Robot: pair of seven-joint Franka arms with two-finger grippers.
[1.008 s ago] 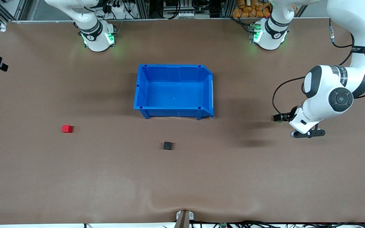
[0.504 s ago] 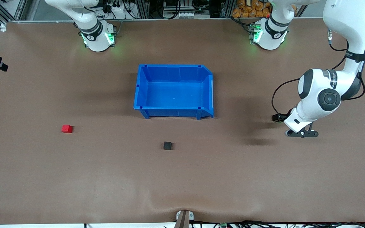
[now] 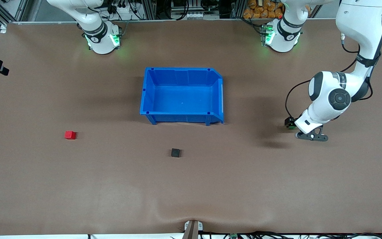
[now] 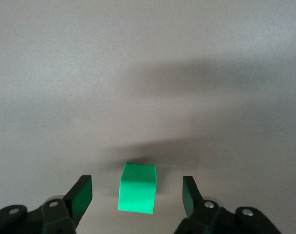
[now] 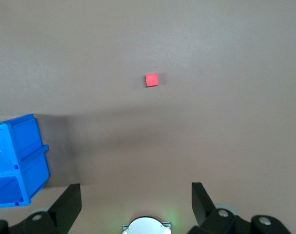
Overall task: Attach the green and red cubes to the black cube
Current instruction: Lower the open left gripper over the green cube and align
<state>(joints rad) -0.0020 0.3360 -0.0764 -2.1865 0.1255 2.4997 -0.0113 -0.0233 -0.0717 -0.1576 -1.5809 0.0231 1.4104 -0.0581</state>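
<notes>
Left wrist view | left pincer [image 4: 137, 194] above green cube [image 4: 137, 194]

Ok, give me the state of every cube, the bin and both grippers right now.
green cube: on the table, below the open fingers, not gripped.
red cube: loose, untouched.
black cube: loose, nothing attached.
blue bin: upright, empty.
left gripper: open, above the green cube.
right gripper: open, waiting.
</notes>
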